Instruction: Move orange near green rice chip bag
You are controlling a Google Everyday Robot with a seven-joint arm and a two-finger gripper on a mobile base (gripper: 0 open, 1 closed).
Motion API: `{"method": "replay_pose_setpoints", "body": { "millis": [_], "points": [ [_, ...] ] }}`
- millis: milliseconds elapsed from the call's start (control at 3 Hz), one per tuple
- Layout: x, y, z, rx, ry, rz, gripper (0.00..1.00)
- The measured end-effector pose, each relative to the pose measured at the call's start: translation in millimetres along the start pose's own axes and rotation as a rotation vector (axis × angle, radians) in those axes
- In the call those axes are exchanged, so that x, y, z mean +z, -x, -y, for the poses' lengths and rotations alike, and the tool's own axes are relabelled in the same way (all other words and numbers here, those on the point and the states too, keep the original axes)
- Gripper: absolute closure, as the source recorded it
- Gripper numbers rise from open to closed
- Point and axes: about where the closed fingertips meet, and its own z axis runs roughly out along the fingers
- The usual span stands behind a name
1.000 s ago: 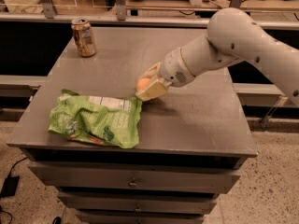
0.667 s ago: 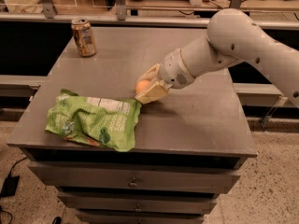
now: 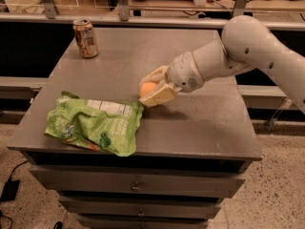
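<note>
The orange is a small round fruit between the cream fingers of my gripper, near the middle of the grey table top. The gripper is opening and sits just right of the upper right corner of the green rice chip bag. The bag is a large crumpled light-green foil bag with a white label, lying flat at the front left of the table. The orange is close to the bag's edge, and I cannot tell whether it rests on the table.
A brown-gold drink can stands upright at the back left of the table. My white arm reaches in from the right. Drawers sit below the table's front edge. A rail and shelving run behind.
The gripper with the orange has stayed in about the same place beside the bag. The bag has shifted slightly to the front left; the can has not moved.
</note>
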Motion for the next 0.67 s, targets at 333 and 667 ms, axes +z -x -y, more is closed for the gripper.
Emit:
{"method": "replay_pose_setpoints", "body": {
  "millis": [333, 667],
  "points": [
    [-0.5, 0.4, -2.2, -0.009, 0.032, 0.029, 0.29],
    [1.6, 1.1, -2.8, -0.010, 0.038, 0.030, 0.06]
  ]
}}
